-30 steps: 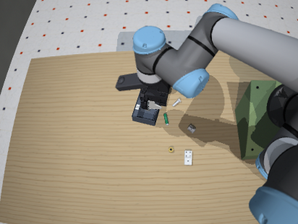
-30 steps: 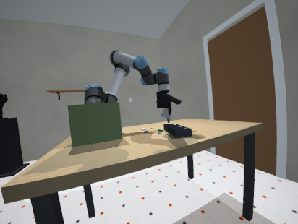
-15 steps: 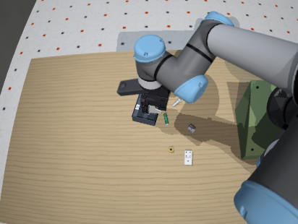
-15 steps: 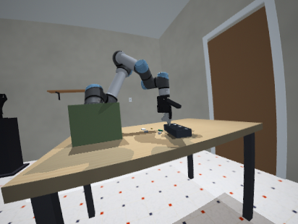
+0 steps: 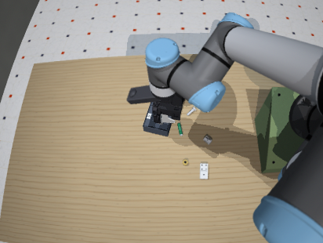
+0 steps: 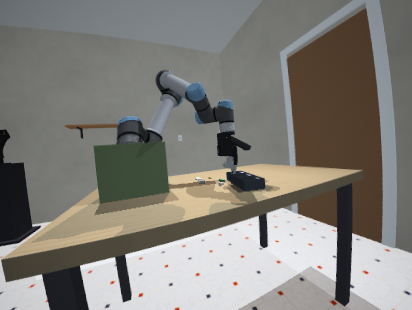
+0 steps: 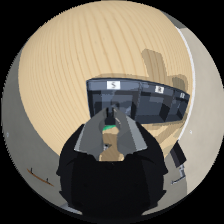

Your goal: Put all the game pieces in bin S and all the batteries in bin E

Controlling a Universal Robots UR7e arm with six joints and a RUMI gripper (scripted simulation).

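Note:
A dark bin (image 5: 150, 126) (image 6: 247, 181) (image 7: 100, 97) with a row of compartments lies mid-table. Its near compartment carries the label S (image 7: 113, 85); the other labels are too small to read. My gripper (image 5: 168, 118) (image 6: 229, 165) (image 7: 111, 114) is shut, hanging just above the S end at its edge, with nothing visible between the fingertips. A green battery (image 5: 180, 128) (image 7: 111, 130) lies on the table beside that end. A white cylinder (image 5: 190, 111), a grey cube (image 5: 207, 139), a small gold ring-shaped piece (image 5: 185, 161) and a white domino (image 5: 204, 171) lie further right and nearer the front.
A tall green box (image 5: 274, 133) (image 6: 131, 171) stands at the right side of the table near the arm's base. The arm's links pass over the table's back right part.

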